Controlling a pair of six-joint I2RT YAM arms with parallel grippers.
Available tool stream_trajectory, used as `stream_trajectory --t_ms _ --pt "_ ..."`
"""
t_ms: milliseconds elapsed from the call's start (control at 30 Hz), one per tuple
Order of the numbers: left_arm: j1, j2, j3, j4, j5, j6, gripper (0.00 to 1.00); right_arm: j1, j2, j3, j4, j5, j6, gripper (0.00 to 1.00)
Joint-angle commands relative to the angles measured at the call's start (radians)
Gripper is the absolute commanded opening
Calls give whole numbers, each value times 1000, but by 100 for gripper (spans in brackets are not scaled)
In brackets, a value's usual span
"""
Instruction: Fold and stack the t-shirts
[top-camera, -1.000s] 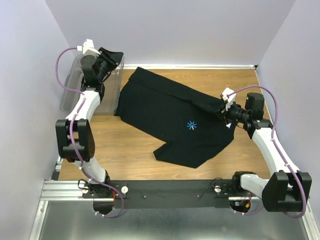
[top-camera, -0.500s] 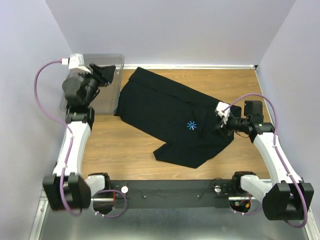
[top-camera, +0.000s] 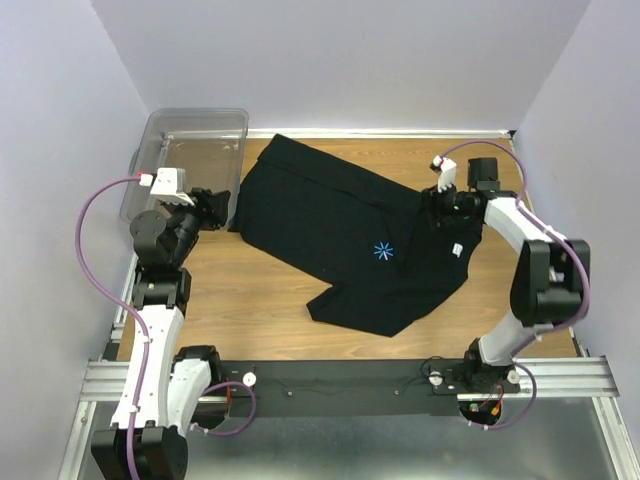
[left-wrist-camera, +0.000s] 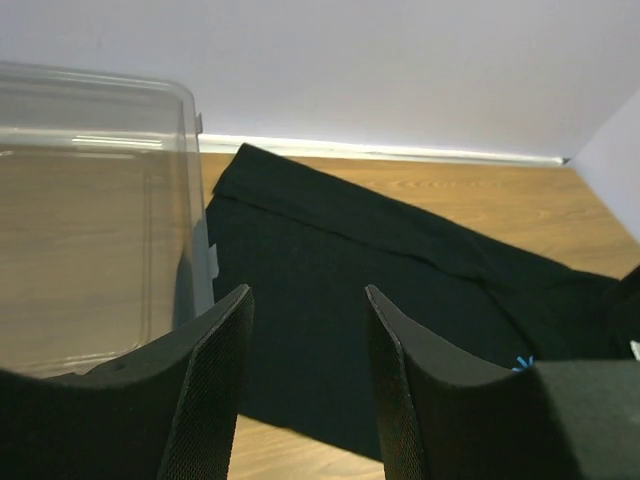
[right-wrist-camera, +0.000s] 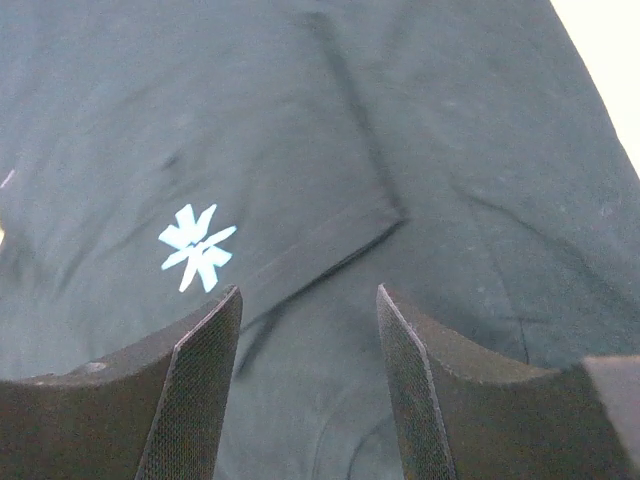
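Observation:
One black t-shirt (top-camera: 330, 225) lies spread and rumpled on the wooden table, with a blue star print (top-camera: 381, 250) and a small white tag (top-camera: 456, 250) near its right edge. My right gripper (top-camera: 438, 210) hovers over the shirt's right part, open, with only cloth below its fingers. The right wrist view looks down between the right gripper (right-wrist-camera: 308, 292) onto the star print (right-wrist-camera: 196, 246) and a folded sleeve edge. My left gripper (top-camera: 217, 205) is open and holds nothing. It sits by the near right corner of the bin, left of the shirt (left-wrist-camera: 350, 290).
A clear plastic bin (top-camera: 190, 150) stands at the far left against the wall; its wall (left-wrist-camera: 190, 200) is close on the left of my left fingers. Bare wood (top-camera: 250, 295) lies in front of the shirt. Walls close in on the left, right and back.
My right gripper opened, let go of the shirt's right edge and moved toward the far side above it. The left arm swung down from over the bin to beside the bin's near right corner.

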Motion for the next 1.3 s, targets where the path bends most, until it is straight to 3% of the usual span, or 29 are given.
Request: stream_trajectory --t_ms 0,67,400,633,700,967,1067,1267 --pt "-9 -59 0 -32 -49 59 57 26 104 64 126 184 280 64" --pt "-9 -64 1 -31 -41 61 57 25 159 93 145 238 329 64" --pt "-10 -71 0 -17 3 49 57 26 301 133 148 195 399 63" --pt "-9 -74 0 -17 2 49 57 34 324 125 146 132 411 55" --pt "-9 -74 0 -15 0 49 57 35 324 121 142 120 416 51" --pt "-9 -71 0 -15 -3 49 57 51 272 121 132 39 409 10" --pt "-9 -71 0 -15 -3 49 57 72 229 112 131 -13 399 1" --pt "-9 -64 0 -15 -6 52 57 209 178 92 105 -116 321 1"
